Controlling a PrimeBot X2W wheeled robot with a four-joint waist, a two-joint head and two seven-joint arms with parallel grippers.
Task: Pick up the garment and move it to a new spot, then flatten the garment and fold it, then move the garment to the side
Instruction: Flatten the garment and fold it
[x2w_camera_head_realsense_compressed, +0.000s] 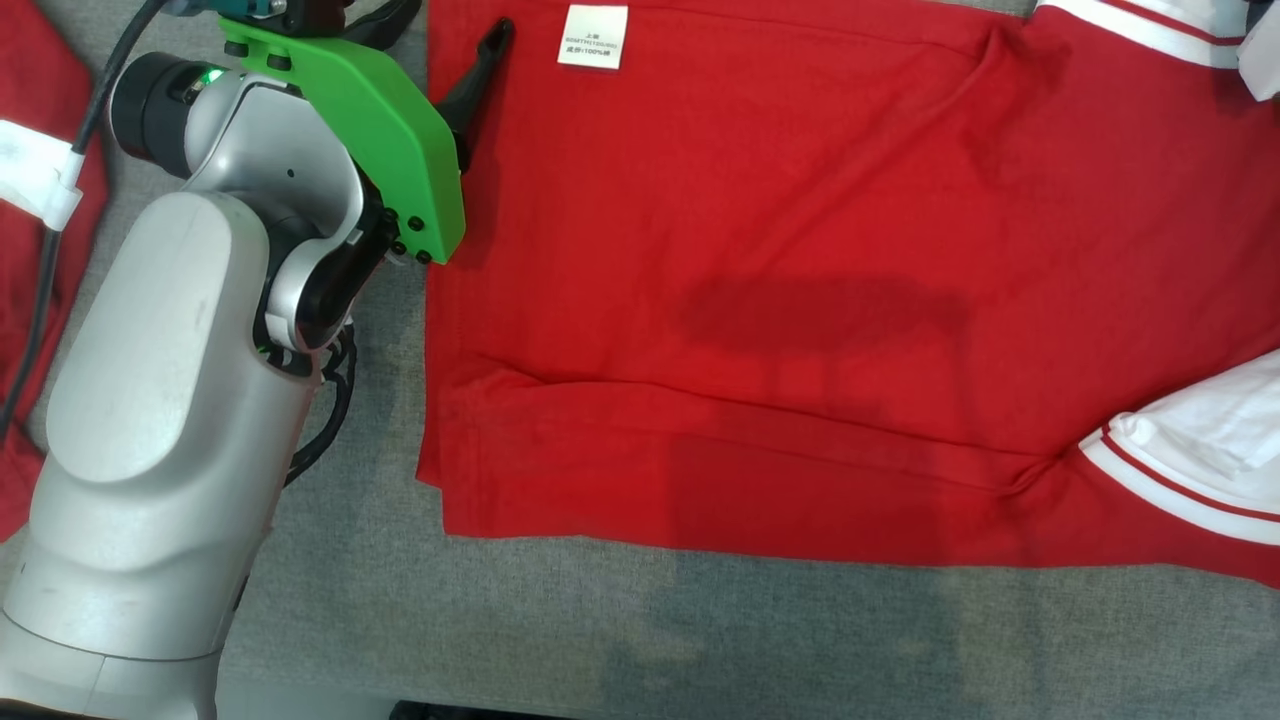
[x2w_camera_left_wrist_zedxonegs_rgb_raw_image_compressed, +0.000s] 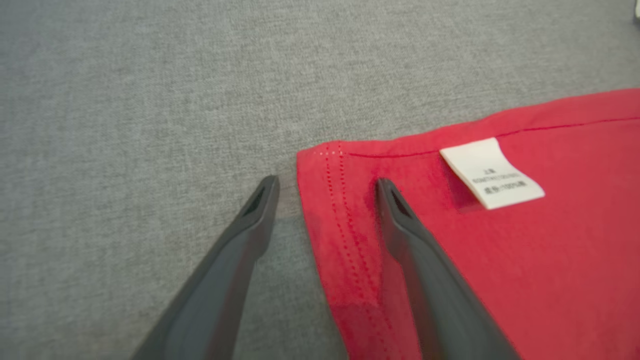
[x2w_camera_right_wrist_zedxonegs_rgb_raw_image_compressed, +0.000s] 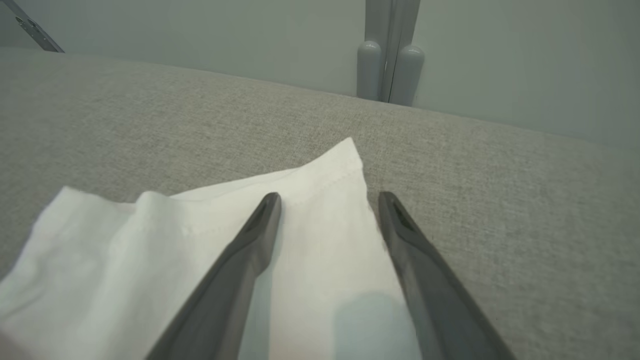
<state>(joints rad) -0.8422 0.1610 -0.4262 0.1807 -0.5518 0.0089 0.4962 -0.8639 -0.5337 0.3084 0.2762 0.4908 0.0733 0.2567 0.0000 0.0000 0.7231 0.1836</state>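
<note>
Garment: red shirt (x2w_camera_head_realsense_compressed: 800, 250) flat on the grey fabric surface (x2w_camera_head_realsense_compressed: 600, 620), long axis 9-to-3 o'clock.
Left gripper (x2w_camera_left_wrist_zedxonegs_rgb_raw_image_compressed: 327, 187): open, straddling the hem corner (x2w_camera_left_wrist_zedxonegs_rgb_raw_image_compressed: 320, 155) at its 12 o'clock.
Right gripper (x2w_camera_right_wrist_zedxonegs_rgb_raw_image_compressed: 327, 200): open, above the white sleeve (x2w_camera_right_wrist_zedxonegs_rgb_raw_image_compressed: 125, 250).

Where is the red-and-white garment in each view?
Head view: garment spans centre and right, care label at top.
Left wrist view: red hem at lower right, its edge within the open left gripper.
Right wrist view: white part, likely a sleeve, under open right gripper.
Shared landmark: grey fabric surface.
</note>
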